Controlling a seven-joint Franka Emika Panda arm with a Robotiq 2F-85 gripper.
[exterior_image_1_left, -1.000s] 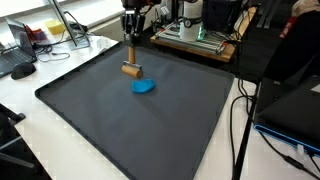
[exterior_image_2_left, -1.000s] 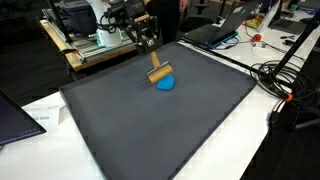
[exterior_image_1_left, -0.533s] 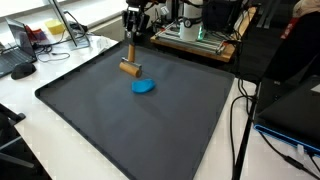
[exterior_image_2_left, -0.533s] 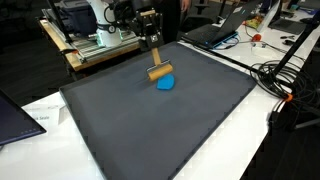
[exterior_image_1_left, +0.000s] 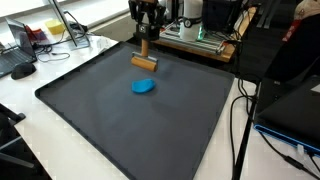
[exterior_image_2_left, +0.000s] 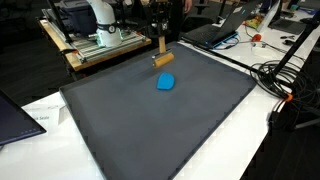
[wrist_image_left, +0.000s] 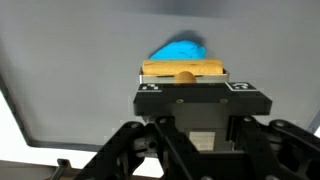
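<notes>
Inspector: State of the gripper (exterior_image_1_left: 145, 37)?

Assessor: Closed on a black block fixed to the handle of a wooden tool (exterior_image_1_left: 145, 62). In the wrist view the fingers (wrist_image_left: 150, 89) press the block from both sides, with the head hanging below them.

Inspector: Location of the tool?

Assessor: Over the mat (exterior_image_1_left: 120, 130), near its far edge and just in front of the rack (exterior_image_1_left: 195, 38). The head is lifted clear of the mat.

Inspector: Nearest item?

Assessor: A blue lump (exterior_image_1_left: 144, 86) lying flat on the mat, near the tool but apart from it, on the side toward the mat's middle.

Inspector: Clearance?

Assessor: The rack stands close behind. The mat is open toward its near edge and both sides. The white tabletop (exterior_image_1_left: 55, 65) borders the mat, and in an exterior view cables (exterior_image_2_left: 275, 80) lie beyond one edge.
</notes>
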